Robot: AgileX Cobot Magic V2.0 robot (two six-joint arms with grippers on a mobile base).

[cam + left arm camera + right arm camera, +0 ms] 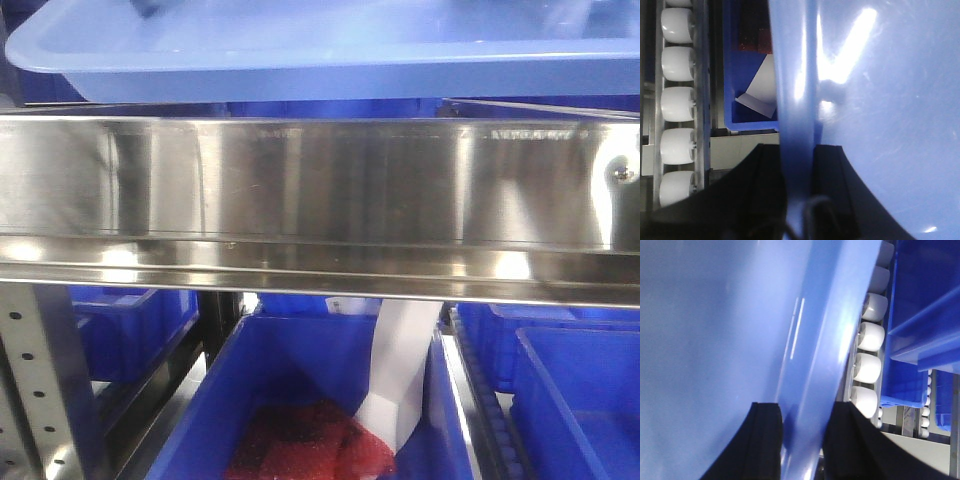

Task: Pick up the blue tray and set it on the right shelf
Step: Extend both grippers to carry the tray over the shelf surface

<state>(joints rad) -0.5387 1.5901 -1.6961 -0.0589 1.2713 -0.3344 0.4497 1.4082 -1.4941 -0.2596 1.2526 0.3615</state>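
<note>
Item, blue tray (320, 50): I hold it near level just above the right shelf (320, 180), left gripper (800, 167) and right gripper (805, 415) each clamped on an opposite rim so it should set down flat.

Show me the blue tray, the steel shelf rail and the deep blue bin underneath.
blue tray (350, 85): front-facing view, on its near side wall.
steel shelf rail (320, 185): front-facing view, middle of its reflective face.
deep blue bin (290, 360): front-facing view, on its inner wall.
</note>
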